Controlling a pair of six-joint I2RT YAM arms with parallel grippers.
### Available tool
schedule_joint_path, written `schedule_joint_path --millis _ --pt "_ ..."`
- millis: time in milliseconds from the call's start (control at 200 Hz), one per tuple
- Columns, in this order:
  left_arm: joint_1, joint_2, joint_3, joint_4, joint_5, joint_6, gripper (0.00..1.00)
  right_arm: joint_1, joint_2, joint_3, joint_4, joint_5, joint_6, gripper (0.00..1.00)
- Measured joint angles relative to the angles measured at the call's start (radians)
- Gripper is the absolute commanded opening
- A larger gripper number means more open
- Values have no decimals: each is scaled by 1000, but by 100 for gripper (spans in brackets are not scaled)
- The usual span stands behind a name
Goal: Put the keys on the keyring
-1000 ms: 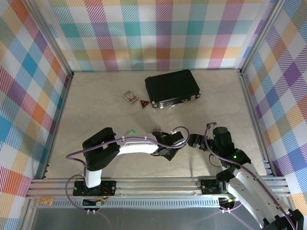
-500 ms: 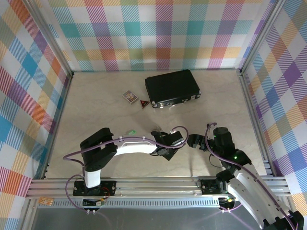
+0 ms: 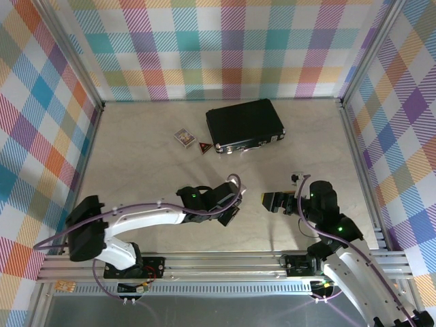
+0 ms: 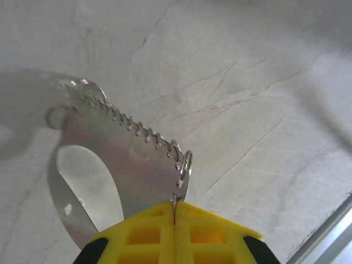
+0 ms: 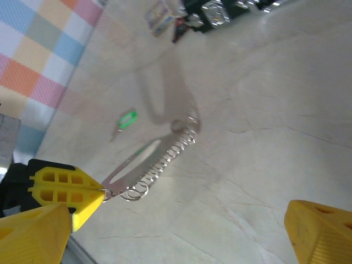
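My left arm (image 3: 143, 216) has swung its shoulder out to the left and stretched low across the worktop (image 3: 136, 163). My left claw (image 3: 229, 214) has drawn a little away from the right one. It is clamped tight on one end of the keyring (image 4: 137, 168), so the silvery oval juts out ahead of the claw, lifted off the worktop with its shadow beneath and its beaded strip along one edge. I judge the ring is now presented for threading, though nothing hangs on it yet.

The green-headed key (image 5: 127, 119) lies flat on the worktop off the ring's long side, apart from it and held by nothing. My right claw (image 3: 274, 200) hovers just right of the left one, spread wide and empty, facing the ring.

Well beyond both claws sit a patterned card box (image 3: 182, 137), a red triangular tag (image 3: 204, 146) and a black case (image 3: 245, 125), none of them in the way. The hindrance, I think, is my own: the held ring and my left arm lie between the right claw and the key.
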Motion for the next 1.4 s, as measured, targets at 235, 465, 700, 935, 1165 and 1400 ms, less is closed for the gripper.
schedule_joint_path --millis 235,465,700,935,1165,1400 --pt "0 -248 -86 55 24 116 0 0 0 59 126 -190 -23 99" --pt "0 -401 -119 103 66 195 0 4 36 147 251 -346 -58 98" --pt "-1 -532 -166 171 127 236 0 63 64 163 340 -424 -72 93" --pt "-1 -642 -207 305 216 253 0 154 120 205 398 -441 -94 89" --pt "-1 -670 -208 343 339 306 0 267 189 261 410 -440 -158 71" --pt "-1 -651 -149 299 418 377 0 365 223 315 356 -417 -255 55"
